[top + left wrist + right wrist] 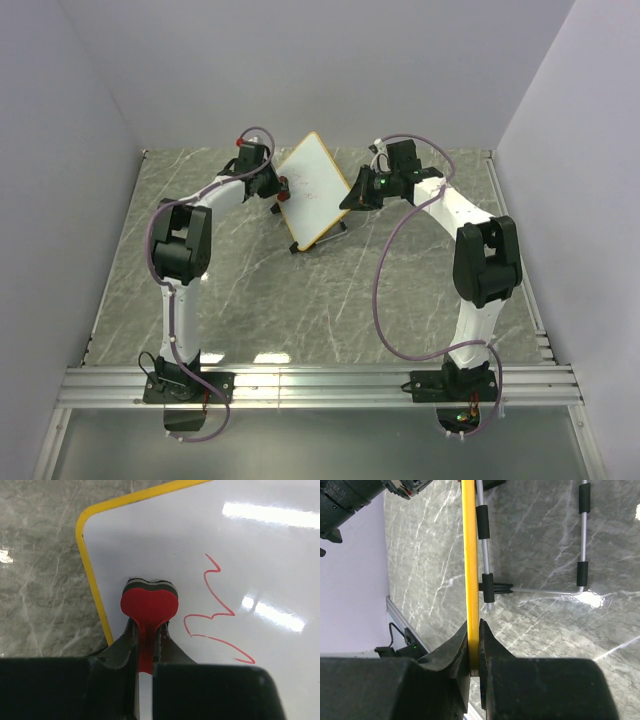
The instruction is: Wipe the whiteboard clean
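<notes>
The whiteboard (316,195) stands tilted on its wire stand at the back middle of the table. It has a yellow frame (91,575) and a red scribble (212,612) on its face. My left gripper (281,186) is at the board's left side, shut on a red heart-shaped eraser (149,605), whose felt side lies against the white surface near the frame's corner. My right gripper (351,194) is at the board's right side. In the right wrist view its jaws (474,626) are shut on the yellow edge (469,555), one finger on each face.
The stand's metal rods (545,591) with black sleeves (583,497) rest on the grey marble table (300,300) behind the board. Plain walls close in the left, back and right. An aluminium rail (320,385) carries both arm bases at the near edge.
</notes>
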{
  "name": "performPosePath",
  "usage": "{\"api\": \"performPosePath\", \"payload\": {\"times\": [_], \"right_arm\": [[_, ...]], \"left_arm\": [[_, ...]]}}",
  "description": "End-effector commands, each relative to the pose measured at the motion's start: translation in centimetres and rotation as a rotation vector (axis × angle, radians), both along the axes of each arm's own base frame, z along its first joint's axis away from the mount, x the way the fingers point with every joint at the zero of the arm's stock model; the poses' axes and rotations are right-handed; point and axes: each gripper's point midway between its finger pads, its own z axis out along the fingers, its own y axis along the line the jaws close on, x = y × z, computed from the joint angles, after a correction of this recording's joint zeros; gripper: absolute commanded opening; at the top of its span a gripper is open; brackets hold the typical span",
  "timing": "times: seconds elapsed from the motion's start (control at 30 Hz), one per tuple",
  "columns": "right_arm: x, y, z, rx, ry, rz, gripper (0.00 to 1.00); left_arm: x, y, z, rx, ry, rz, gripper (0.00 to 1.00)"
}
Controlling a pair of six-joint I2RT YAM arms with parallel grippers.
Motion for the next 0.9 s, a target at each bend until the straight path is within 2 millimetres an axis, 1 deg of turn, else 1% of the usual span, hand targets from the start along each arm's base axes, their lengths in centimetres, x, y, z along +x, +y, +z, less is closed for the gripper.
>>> {"api": "performPosePath", "payload": {"times": [0.0, 0.07, 0.1, 0.17, 0.2, 0.23, 0.3, 0.33, 0.4, 0.43, 0.47, 0.5, 0.57, 0.6, 0.67, 0.7, 0.73, 0.77, 0.83, 0.87], "right_arm": [[-0.9, 1.2, -0.2, -0.001, 0.032, 0.045, 0.0], [-0.8, 1.2, -0.4, 0.0, 0.037, 0.042, 0.0], [-0.7, 1.2, -0.5, 0.002, 0.039, 0.043, 0.0], [-0.6, 1.3, -0.7, 0.007, 0.044, 0.041, 0.0], [-0.5, 1.4, -0.8, 0.009, 0.044, 0.041, 0.0], [-0.5, 1.4, -0.8, 0.012, 0.047, 0.041, 0.0], [-0.3, 1.6, -0.8, 0.017, 0.048, 0.04, 0.0], [-0.2, 1.6, -0.9, 0.019, 0.05, 0.041, 0.0], [-0.1, 1.7, -0.9, 0.022, 0.053, 0.038, 0.0], [-0.1, 1.8, -0.8, 0.025, 0.05, 0.042, 0.0], [0.0, 1.8, -0.9, 0.024, 0.052, 0.04, 0.0], [-0.1, 1.8, -0.8, 0.026, 0.051, 0.041, 0.0], [-0.1, 1.7, -0.7, 0.024, 0.047, 0.041, 0.0], [-0.3, 1.7, -0.7, 0.024, 0.048, 0.045, 0.0], [-0.5, 1.6, -0.7, 0.019, 0.046, 0.046, 0.0], [-0.6, 1.4, -0.8, 0.016, 0.05, 0.043, 0.0], [-0.7, 1.5, -0.7, 0.015, 0.045, 0.049, 0.0], [-0.9, 1.4, -0.9, 0.013, 0.05, 0.05, 0.0], [-1.1, 1.3, -0.8, 0.01, 0.05, 0.051, 0.0], [-1.3, 1.3, -0.9, 0.008, 0.055, 0.052, 0.0]], "left_arm": [[-3.6, -5.3, 0.1, -0.001, 0.022, -0.162, 0.0], [-4.4, -6.8, 1.4, -0.003, 0.007, -0.205, 0.0], [-5.3, -8.6, 2.6, -0.015, -0.011, -0.244, 0.0], [-6.6, -10.4, 3.6, -0.038, -0.02, -0.281, 0.0], [-8.0, -12.0, 4.2, -0.053, -0.023, -0.32, 0.0], [-8.7, -12.8, 4.6, -0.065, -0.022, -0.332, 0.0], [-10.6, -14.5, 4.7, -0.075, -0.014, -0.374, 0.0], [-11.1, -15.1, 4.7, -0.083, -0.009, -0.391, 0.0], [-11.9, -16.0, 4.4, -0.09, 0.004, -0.415, 0.0], [-12.0, -16.1, 4.3, -0.088, 0.008, -0.419, 0.0], [-12.0, -16.0, 4.2, -0.086, 0.013, -0.419, 0.0], [-11.5, -15.9, 4.1, -0.081, 0.011, -0.408, 0.0], [-10.6, -15.0, 3.9, -0.058, 0.009, -0.381, 0.0], [-9.4, -14.0, 3.9, -0.06, 0.007, -0.355, 0.0], [-8.0, -12.7, 3.7, -0.071, 0.011, -0.326, 0.0], [-6.4, -11.0, 3.1, -0.067, 0.016, -0.285, 0.0], [-5.7, -10.1, 2.6, -0.062, 0.026, -0.268, 0.0], [-4.1, -8.6, 1.9, -0.05, 0.031, -0.236, 0.0], [-2.7, -7.3, 0.9, -0.025, 0.038, -0.217, 0.0], [-1.8, -6.2, -0.5, -0.002, 0.068, -0.195, 0.0]]}}
